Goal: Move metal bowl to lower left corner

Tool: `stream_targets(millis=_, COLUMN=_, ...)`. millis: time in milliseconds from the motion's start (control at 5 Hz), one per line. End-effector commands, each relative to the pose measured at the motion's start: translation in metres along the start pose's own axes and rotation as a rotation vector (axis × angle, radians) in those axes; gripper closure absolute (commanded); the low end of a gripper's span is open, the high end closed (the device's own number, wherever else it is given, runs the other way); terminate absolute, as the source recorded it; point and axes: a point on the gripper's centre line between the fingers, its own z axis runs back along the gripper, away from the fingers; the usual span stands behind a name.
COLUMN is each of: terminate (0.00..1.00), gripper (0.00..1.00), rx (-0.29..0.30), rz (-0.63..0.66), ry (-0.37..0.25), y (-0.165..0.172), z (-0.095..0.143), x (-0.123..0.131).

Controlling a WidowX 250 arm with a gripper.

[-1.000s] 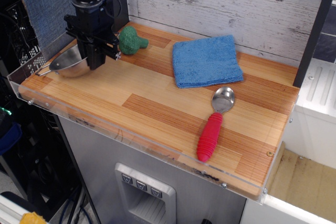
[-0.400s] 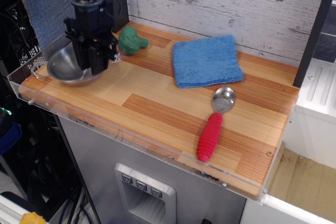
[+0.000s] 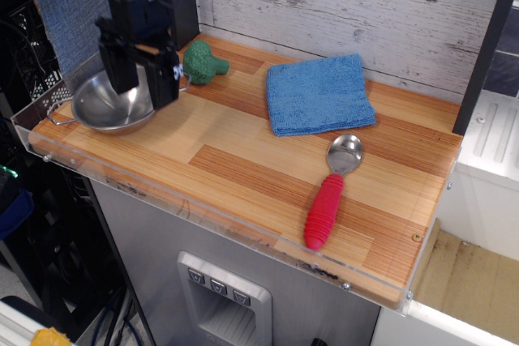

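The metal bowl (image 3: 104, 108) sits flat on the striped wood tabletop at its far left end, with a wire loop handle pointing left. It is close to the lower left corner (image 3: 50, 145), which is edged by a clear acrylic rim with a small screw. My gripper (image 3: 146, 95) is open just over the bowl's right side. One finger (image 3: 124, 74) hangs over the bowl's inside and the other finger (image 3: 165, 88) stands outside its right rim. The jaws hold nothing.
A green broccoli toy (image 3: 203, 61) stands just right of the gripper. A folded blue cloth (image 3: 318, 93) lies at the back middle. A red-handled metal spoon (image 3: 328, 196) lies front right. A plank wall runs behind the table.
The bowl was tilted in the shut jaws, then came down flat and slightly left. The jaws have opened, let it go and risen a little.
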Motion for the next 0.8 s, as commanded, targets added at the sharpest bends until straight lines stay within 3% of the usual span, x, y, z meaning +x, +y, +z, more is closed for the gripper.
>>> stream_targets(millis=0, terminate=0.0, gripper=0.0, rx=0.045, rz=0.037, ry=-0.161, y=-0.004, z=0.056, x=-0.005)
stream_targets(millis=400, terminate=0.0, gripper=0.0, rx=0.111, rz=0.114, ry=-0.212, y=-0.026, z=0.074, x=-0.002)
stream_targets(millis=600, terminate=0.0, gripper=0.0, rx=0.111, rz=0.117, ry=-0.188, y=-0.03, z=0.076, x=0.001)
